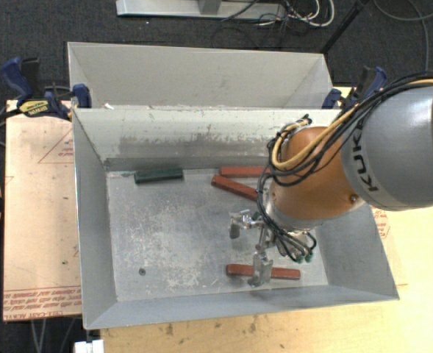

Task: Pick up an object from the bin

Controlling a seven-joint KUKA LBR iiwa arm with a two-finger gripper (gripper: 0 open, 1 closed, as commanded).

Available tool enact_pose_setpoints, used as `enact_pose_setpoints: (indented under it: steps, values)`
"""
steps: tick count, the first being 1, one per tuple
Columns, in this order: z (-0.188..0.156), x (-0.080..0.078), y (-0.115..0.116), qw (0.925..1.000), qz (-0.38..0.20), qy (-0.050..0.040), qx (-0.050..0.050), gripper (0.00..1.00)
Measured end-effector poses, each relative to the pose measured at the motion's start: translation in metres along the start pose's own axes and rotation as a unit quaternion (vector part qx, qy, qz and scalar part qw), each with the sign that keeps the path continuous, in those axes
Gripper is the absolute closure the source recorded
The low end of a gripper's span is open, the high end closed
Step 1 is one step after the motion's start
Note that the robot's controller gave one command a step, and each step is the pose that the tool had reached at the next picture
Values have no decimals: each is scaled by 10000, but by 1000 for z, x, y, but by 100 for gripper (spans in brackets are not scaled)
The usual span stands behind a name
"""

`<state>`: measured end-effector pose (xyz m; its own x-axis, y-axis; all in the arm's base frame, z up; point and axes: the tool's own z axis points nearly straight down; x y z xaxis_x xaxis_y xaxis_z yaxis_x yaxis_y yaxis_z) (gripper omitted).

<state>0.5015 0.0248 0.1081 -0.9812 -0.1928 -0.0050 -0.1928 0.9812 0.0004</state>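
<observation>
A grey metal bin (91, 219) with sloped walls and a scuffed flat floor is seen from above. Taking the floor as a clock face, a grey robot arm (400, 153) is seen reaching in from 3 o'clock. Its wrist is wrapped in a rounded orange cover (312, 179), over which black and cream cables (286, 149) are looped. Below the cover, the metal gripper (259, 276) is lowered to the floor at about 5 o'clock, close to the near wall. It is set directly on a flat reddish-brown bar (286, 273), a narrow strip that lies level on the floor and runs from 9 o'clock to 3 o'clock. The gripper's tip crosses the bar near its middle, so that one end of the bar is seen on each side of it. Whether the fingers are clenched or released cannot be told, as the tip is seen only as a single pale shape against the bar. At about 1 o'clock, near the far wall, two more reddish-brown flat bars (234, 184) are laid close together at a slight angle to one another, their right ends hidden by the orange cover. At about 10 o'clock, also against the foot of the far wall, a dark green flat bar (159, 176) is laid lengthwise, well apart from everything else.
</observation>
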Motion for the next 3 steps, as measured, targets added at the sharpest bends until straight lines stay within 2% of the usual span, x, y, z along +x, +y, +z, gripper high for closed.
enact_pose_setpoints:
  steps: [1, 2, 3]
  values:
    - [37, 22, -56, 9865, -1639, -8, 5, 100]
    - [37, 22, -56, 9865, -1639, -8, 4, 100]
    - [-133, 19, -37, 9890, -1477, -11, 6, 100]
